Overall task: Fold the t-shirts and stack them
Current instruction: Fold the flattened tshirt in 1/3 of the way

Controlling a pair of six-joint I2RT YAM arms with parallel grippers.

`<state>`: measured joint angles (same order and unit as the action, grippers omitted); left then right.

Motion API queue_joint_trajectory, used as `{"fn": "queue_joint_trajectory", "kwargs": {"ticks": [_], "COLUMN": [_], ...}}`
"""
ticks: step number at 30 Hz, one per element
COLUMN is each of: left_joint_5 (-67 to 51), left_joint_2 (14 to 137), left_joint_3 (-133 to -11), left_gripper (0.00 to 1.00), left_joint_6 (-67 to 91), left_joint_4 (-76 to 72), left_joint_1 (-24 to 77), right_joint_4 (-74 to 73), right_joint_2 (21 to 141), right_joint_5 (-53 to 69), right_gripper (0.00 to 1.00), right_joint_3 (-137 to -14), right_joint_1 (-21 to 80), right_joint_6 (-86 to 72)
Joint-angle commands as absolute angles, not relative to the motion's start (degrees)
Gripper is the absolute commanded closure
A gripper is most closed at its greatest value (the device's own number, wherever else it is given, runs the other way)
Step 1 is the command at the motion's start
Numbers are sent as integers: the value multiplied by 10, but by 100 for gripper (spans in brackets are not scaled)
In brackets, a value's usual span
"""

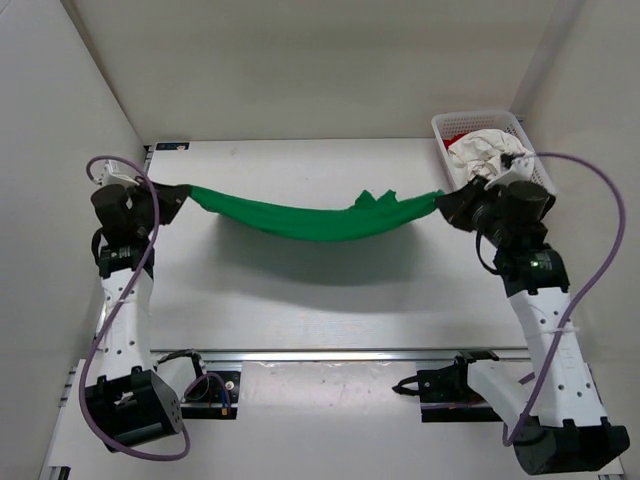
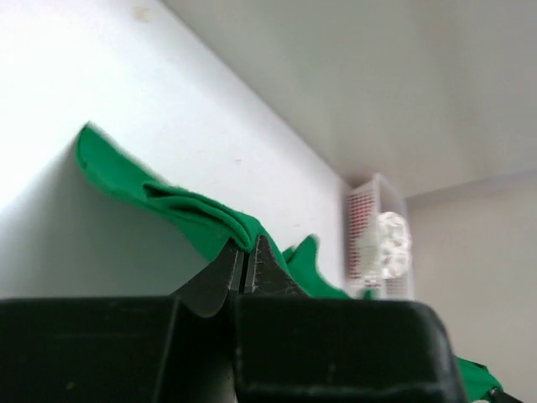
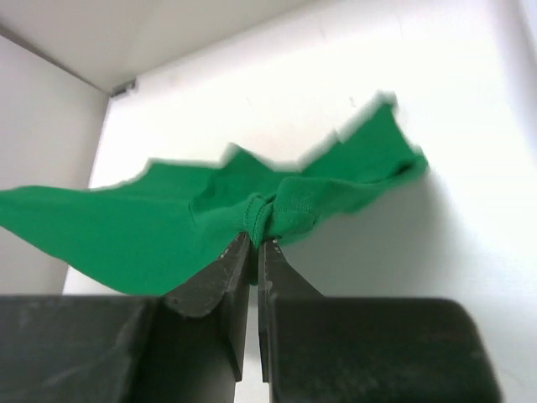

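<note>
Left tool [image 1: 178, 192], right tool [image 1: 444, 201] raised apart, each pinching green shirt [image 1: 310, 220] end.

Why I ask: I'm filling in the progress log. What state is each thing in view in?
green t-shirt: unfolded, hung between both tools, sagging mid-span.
off-white t-shirt: crumpled in the basket.
red t-shirt: in the basket, mostly covered by the off-white one.
basket: upright, holding two shirts.
left tool: shut on the green t-shirt.
right tool: shut on the green t-shirt.
</note>
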<state>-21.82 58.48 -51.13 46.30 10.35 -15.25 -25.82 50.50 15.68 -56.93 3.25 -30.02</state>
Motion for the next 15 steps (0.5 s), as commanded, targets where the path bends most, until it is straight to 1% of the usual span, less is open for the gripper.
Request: {"fn": "queue_joint_trajectory", "kwargs": {"ticks": [1,3,5,6,9,11,13,15], "left_joint_5": [-306,-332,-389,-402,-437,-435,-427,-395], "left_joint_2": [585,590,605,615,632,638,651,667], "left_joint_3": [-567,-608,-635,-655,-684,-699,-702,-704], "left_gripper": [100,100,100,100,100,100,100,100], "left_joint_6": [502,531,582,606,654,660,652,622], "left_joint_4": [112,90,55,34,-20,-29,-27,-1], "left_joint_1": [-176,-191,-209,-218,-235,-241,-229,-214], "right_joint_4": [-317,-352,-375,-388,-402,-394,-361,-343], "right_joint_2": [515,543,568,583,631,664,685,709], "right_joint_5": [118,89,76,78,105,138,206,244], "right_gripper": [100,100,100,100,100,100,100,100], "right_joint_3": [-693,-773,-886,-943,-1044,-1070,-1063,-1035], "right_joint_1": [55,77,83,83,73,52,8,1], "right_joint_6": [-257,-236,-226,-217,-210,-217,-235,-245]}}
